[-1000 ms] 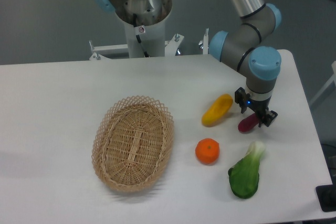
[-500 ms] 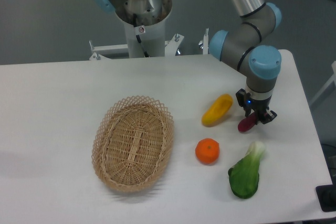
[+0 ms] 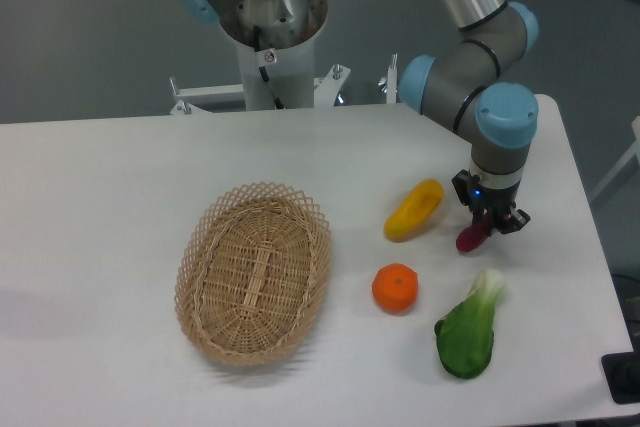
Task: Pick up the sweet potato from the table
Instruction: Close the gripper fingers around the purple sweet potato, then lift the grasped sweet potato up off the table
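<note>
My pincer points down at the right side of the table, clamped on the sweet potato. The fingers pinch the tuber's upper end; its lower, dark reddish-purple end sticks out down and to the left of them. I cannot tell whether that lower end touches the tabletop or hangs just off it.

Sweet potato position: just right of the yellow vegetable, apart from it, and above the bok choy with a strip of white table between them.

Yellow vegetable lies slanted, higher end toward my wrist, lower end toward the basket side.

Orange sits below the yellow vegetable, left of the bok choy, touching neither.

Bok choy lies with its pale stalk end up toward the sweet potato and its dark green leaves toward the near edge of the table.

Wicker basket, oval, sits left of centre, well apart from the produce. Nothing visible inside it.

My arm comes in from the upper right, blue-capped joints stacked over the pincer. A second robot base stands behind the far table edge, above the basket.
</note>
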Controlling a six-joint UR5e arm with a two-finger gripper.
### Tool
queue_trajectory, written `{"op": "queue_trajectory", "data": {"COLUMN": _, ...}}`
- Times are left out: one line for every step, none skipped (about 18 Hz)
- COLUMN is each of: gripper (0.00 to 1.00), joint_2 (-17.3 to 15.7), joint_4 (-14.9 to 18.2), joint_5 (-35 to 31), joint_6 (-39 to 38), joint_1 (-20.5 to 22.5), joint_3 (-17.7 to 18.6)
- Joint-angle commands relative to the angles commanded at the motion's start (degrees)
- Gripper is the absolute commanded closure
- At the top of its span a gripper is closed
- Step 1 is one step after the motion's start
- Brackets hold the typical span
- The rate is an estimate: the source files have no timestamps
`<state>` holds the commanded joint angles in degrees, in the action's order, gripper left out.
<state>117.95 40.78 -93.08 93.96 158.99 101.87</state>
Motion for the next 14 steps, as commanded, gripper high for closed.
{"op": "queue_trajectory", "data": {"gripper": 0.69, "joint_2": -0.26, "joint_4": 0.09, "joint_5": 0.09, "joint_6": 0.17, "joint_1": 0.0, "joint_3": -0.18}}
{"op": "queue_trajectory", "data": {"gripper": 0.69, "joint_2": -0.96, "joint_4": 0.17, "joint_5": 0.61, "joint_6": 0.18, "joint_1": 0.0, "joint_3": -0.44}}
{"op": "queue_trajectory", "data": {"gripper": 0.69, "joint_2": -1.92, "joint_4": 0.61, "joint_5": 1.05, "joint_6": 0.18, "joint_1": 0.0, "joint_3": -1.05}}
{"op": "queue_trajectory", "data": {"gripper": 0.69, "joint_2": -2.98, "joint_4": 1.22, "joint_5": 2.36, "joint_6": 0.0, "joint_1": 0.09, "joint_3": -2.19}}
{"op": "queue_trajectory", "data": {"gripper": 0.69, "joint_2": -3.86, "joint_4": 2.36, "joint_5": 4.81, "joint_6": -0.44, "joint_1": 0.17, "joint_3": -2.81}}
{"op": "queue_trajectory", "data": {"gripper": 0.69, "joint_2": -4.74, "joint_4": 3.59, "joint_5": 7.1, "joint_6": -1.4, "joint_1": 0.35, "joint_3": -3.42}}
{"op": "queue_trajectory", "data": {"gripper": 0.69, "joint_2": -5.44, "joint_4": 4.56, "joint_5": 8.34, "joint_6": -3.06, "joint_1": 0.26, "joint_3": -4.13}}
{"op": "queue_trajectory", "data": {"gripper": 0.71, "joint_2": -5.8, "joint_4": 5.35, "joint_5": 9.05, "joint_6": -4.99, "joint_1": 0.26, "joint_3": -4.83}}
{"op": "queue_trajectory", "data": {"gripper": 0.75, "joint_2": -6.06, "joint_4": 5.8, "joint_5": 9.75, "joint_6": -7.01, "joint_1": 0.09, "joint_3": -5.62}}
{"op": "queue_trajectory", "data": {"gripper": 0.75, "joint_2": -6.67, "joint_4": 5.97, "joint_5": 10.8, "joint_6": -8.77, "joint_1": 0.0, "joint_3": -5.97}}
{"op": "queue_trajectory", "data": {"gripper": 0.75, "joint_2": -7.29, "joint_4": 6.32, "joint_5": 12.2, "joint_6": -9.66, "joint_1": -0.09, "joint_3": -5.98}}
{"op": "queue_trajectory", "data": {"gripper": 0.75, "joint_2": -8.08, "joint_4": 6.42, "joint_5": 13.78, "joint_6": -10.1, "joint_1": -0.52, "joint_3": -5.89}}
{"op": "queue_trajectory", "data": {"gripper": 0.75, "joint_2": -8.96, "joint_4": 6.5, "joint_5": 14.67, "joint_6": -10.72, "joint_1": -1.14, "joint_3": -5.89}}
{"op": "queue_trajectory", "data": {"gripper": 0.75, "joint_2": -9.57, "joint_4": 6.5, "joint_5": 15.29, "joint_6": -11.77, "joint_1": -1.4, "joint_3": -5.89}}
